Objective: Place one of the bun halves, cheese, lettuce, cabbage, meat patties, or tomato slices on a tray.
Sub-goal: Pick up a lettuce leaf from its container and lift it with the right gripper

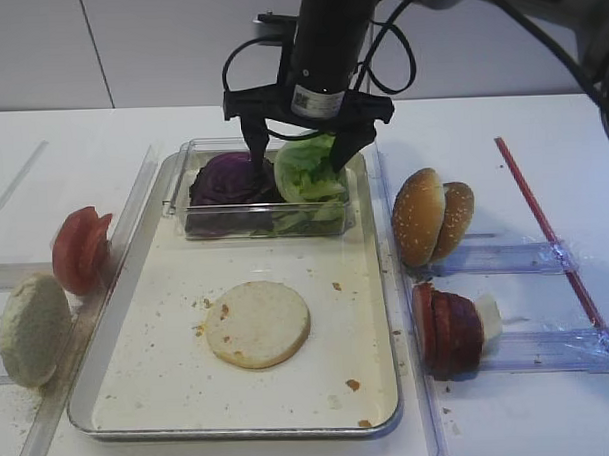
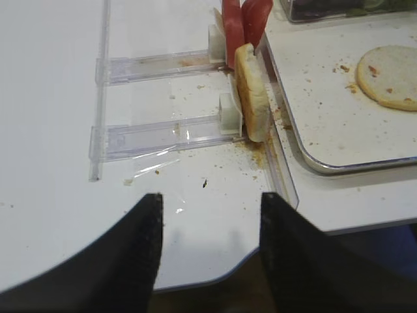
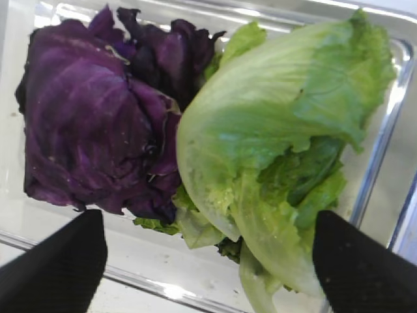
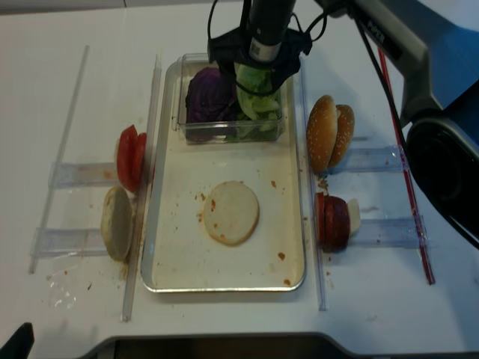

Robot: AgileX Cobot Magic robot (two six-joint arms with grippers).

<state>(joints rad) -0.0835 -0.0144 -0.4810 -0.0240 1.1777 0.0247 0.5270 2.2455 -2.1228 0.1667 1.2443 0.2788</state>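
White tabletop with the tray sitting mid-way, long side running front to back. Clear plastic racks on both sides, left ones holding tomato slices and a pale bun, right ones sesame buns and meat patties. Crumbs near the front-left edge.

In the right wrist view the clear plastic box runs off every edge, and the lettuce is cut off at the bottom. The left wrist view crops the tomato slices at the top and the flat bun half at the right. The cheese is mostly hidden behind the meat patties.
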